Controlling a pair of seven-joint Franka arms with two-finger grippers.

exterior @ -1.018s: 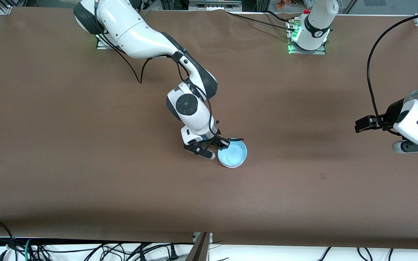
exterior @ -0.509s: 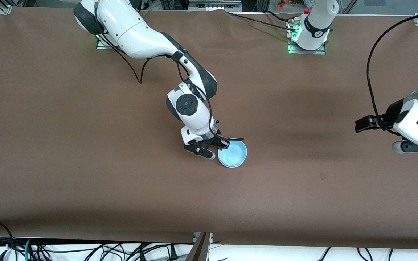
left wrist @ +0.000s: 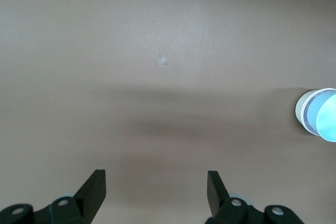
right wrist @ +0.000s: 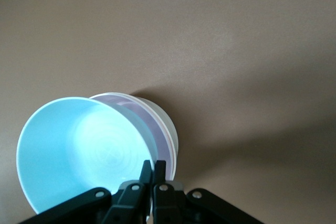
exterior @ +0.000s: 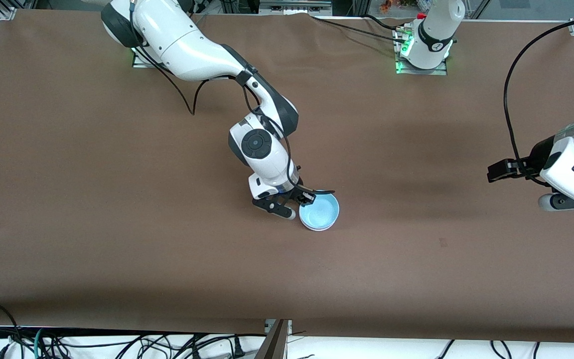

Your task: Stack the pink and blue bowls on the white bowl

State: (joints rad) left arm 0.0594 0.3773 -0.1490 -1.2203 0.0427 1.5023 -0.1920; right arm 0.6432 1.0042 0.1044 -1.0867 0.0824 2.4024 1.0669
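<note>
While the right gripper [right wrist: 153,174] pinches the rim of the tilted blue bowl [right wrist: 84,153], half-nested in the pink bowl [right wrist: 149,119] and white bowl [right wrist: 167,129] mid-table [exterior: 117,199], an early release might leave it cocked; the left gripper [left wrist: 156,187] waits spread, well apart.

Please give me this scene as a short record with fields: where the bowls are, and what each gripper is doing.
blue bowl: tilted into the stack, its rim pinched
pink bowl: under the blue one; only its rim shows
white bowl: bottom of the stack, on the table
right gripper: fingers shut on the blue bowl's rim
left gripper: open, waiting above bare table at the left arm's end
</note>
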